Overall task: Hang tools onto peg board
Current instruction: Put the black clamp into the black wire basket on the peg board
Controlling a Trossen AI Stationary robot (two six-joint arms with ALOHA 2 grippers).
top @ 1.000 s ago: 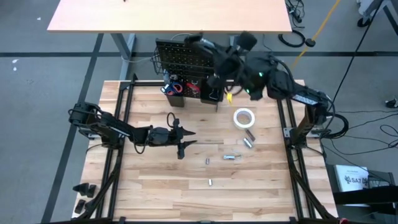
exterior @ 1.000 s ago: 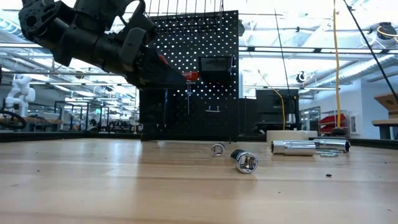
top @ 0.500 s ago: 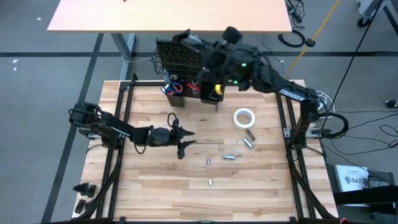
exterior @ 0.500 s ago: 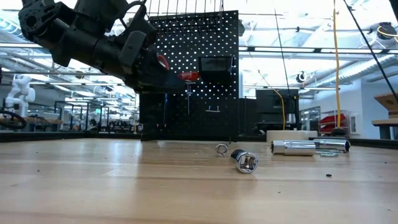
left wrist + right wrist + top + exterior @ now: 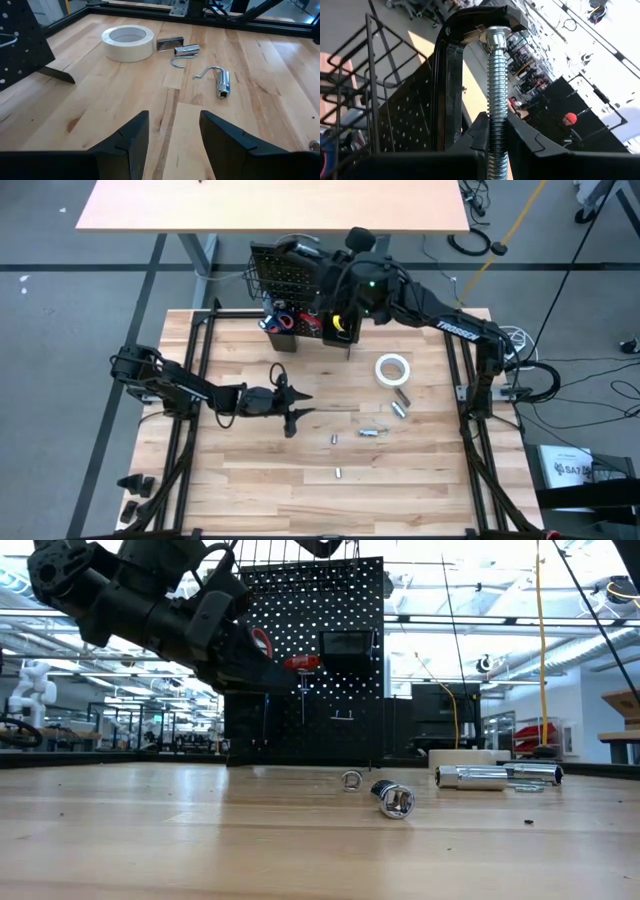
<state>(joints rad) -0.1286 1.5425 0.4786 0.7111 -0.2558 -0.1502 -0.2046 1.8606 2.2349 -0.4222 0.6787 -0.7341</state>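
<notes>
The right gripper [image 5: 490,137] is up at the top edge of the peg board [image 5: 285,280], at the far side of the bench [image 5: 300,480], and it's clamped tight on the black C-clamp [image 5: 451,75], whose silver threaded screw [image 5: 495,100] runs straight up between the fingers. Seen from the right wrist, the clamp's frame stands upright just beside the perforated panel.

Down on the bench, the left gripper [image 5: 172,130] hangs low over the wood near the middle, fingers parted, nothing between them. Ahead of it lie the white tape roll [image 5: 127,42], a small metal block [image 5: 170,43] and two silver hooked pieces [image 5: 217,82], all flat on the bench. In the low view, sockets [image 5: 392,798] rest loose on the boards.
</notes>
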